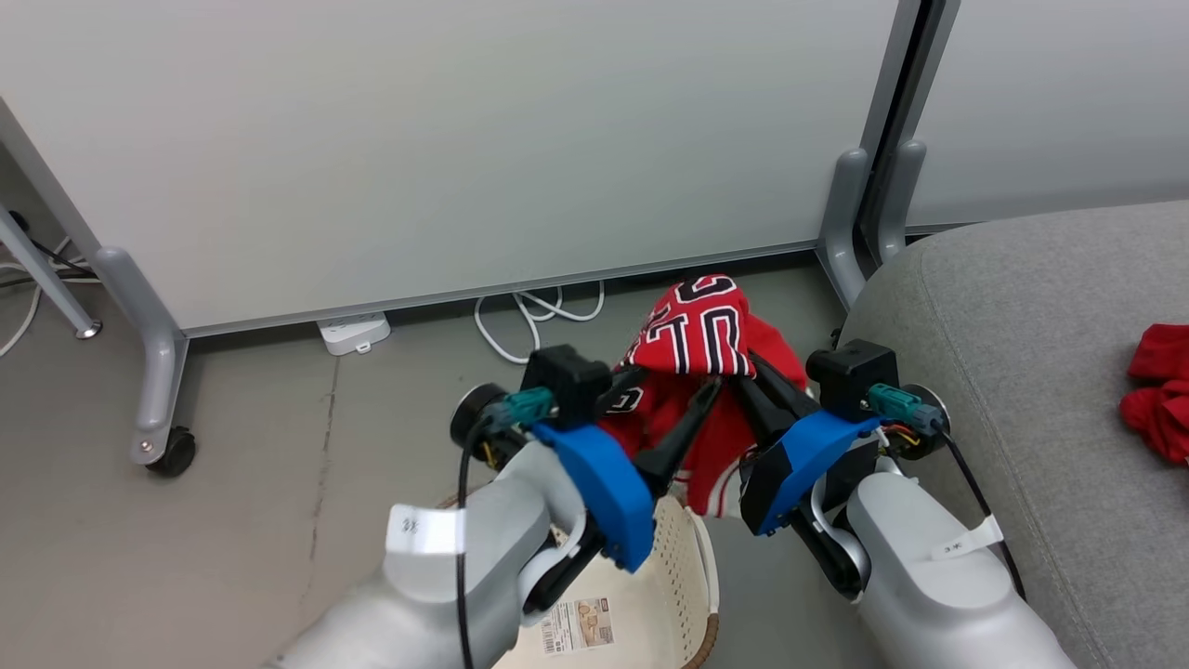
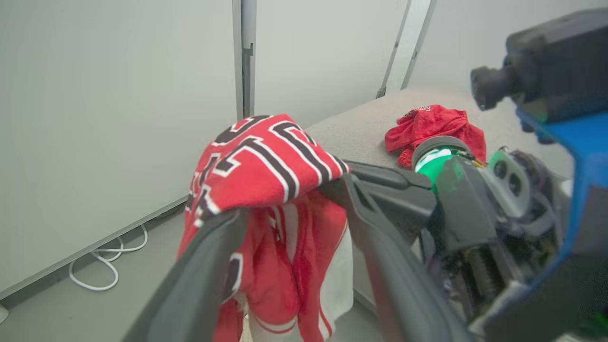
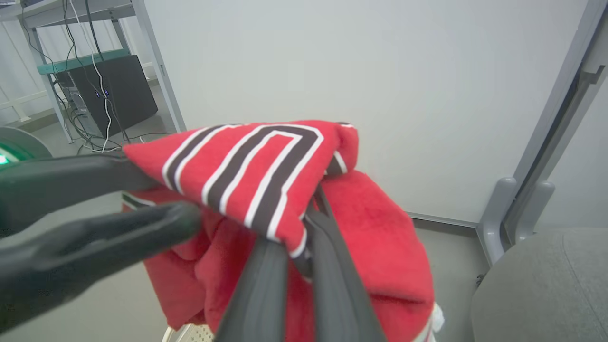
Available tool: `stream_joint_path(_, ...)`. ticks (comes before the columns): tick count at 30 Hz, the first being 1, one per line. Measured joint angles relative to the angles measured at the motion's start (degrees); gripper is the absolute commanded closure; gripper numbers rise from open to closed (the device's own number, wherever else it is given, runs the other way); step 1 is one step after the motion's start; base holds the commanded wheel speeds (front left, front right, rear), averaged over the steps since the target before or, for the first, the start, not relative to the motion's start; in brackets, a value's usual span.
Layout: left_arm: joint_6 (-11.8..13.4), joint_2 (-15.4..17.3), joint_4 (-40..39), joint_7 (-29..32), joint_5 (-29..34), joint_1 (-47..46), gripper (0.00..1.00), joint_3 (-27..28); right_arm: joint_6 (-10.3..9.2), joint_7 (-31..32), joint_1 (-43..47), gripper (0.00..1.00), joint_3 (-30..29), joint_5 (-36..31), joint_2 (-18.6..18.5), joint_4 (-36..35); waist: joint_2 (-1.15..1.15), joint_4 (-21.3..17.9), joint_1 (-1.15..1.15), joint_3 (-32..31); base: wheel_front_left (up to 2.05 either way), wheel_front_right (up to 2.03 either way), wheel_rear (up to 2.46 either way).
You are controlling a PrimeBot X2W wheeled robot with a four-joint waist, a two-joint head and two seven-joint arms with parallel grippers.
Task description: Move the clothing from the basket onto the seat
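Note:
The red jersey (image 1: 697,325) with black-and-white numerals hangs in the air above the cream basket (image 1: 683,567), held by my right gripper alone. My right gripper (image 1: 751,367) is shut on a fold of the jersey (image 3: 266,166), its fingers meeting at the cloth (image 3: 308,228). My left gripper (image 1: 676,383) is open, its fingers spread wide, and the jersey (image 2: 266,166) lies draped over one finger (image 2: 209,266). The other red garment (image 1: 1156,390) lies crumpled on the grey seat (image 1: 1022,372) at the right, also seen on the seat (image 2: 356,135) as a red heap (image 2: 432,126).
A pale partition wall (image 1: 464,139) stands just behind, on grey feet (image 1: 850,214) and a castor (image 1: 172,453). A white power strip (image 1: 353,333) and a looped cable (image 1: 529,321) lie on the floor under it. A desk with a black computer (image 3: 114,85) stands far left.

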Motion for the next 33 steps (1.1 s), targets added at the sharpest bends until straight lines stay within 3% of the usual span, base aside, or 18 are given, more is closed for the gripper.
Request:
stream_joint_path(11, 0.1, 5.0, -11.3, 0.0, 17.7, 15.8, 0.00, 18.7, 0.00, 0.0, 0.8, 1.00, -4.4, -2.7, 0.0, -1.7, 0.00, 0.9, 0.00, 1.3, 0.00, 0.00, 0.00)
stream_joint_path(21, 0.3, 5.9, -19.1, 0.0, 30.4, 27.8, 0.00, 34.4, 0.00, 0.0, 2.0, 1.00, -6.6, -4.0, 0.0, -2.5, 0.00, 1.1, 0.00, 1.4, 0.00, 0.00, 0.00)
stream_joint_path(27, 0.3, 4.8, -20.6, 0.0, 34.1, 32.0, 0.00, 40.4, 0.00, 0.0, 2.6, 1.00, -7.4, -4.5, 0.0, -2.9, 0.00, 1.2, 0.00, 1.3, 0.00, 0.00, 0.00)
stream_joint_path(33, 0.2, 3.6, -20.9, 0.0, 36.0, 33.3, 0.00, 42.4, 0.00, 0.0, 2.9, 1.00, -7.8, -4.7, 0.0, -2.9, 0.00, 1.4, 0.00, 1.2, 0.00, 0.00, 0.00)
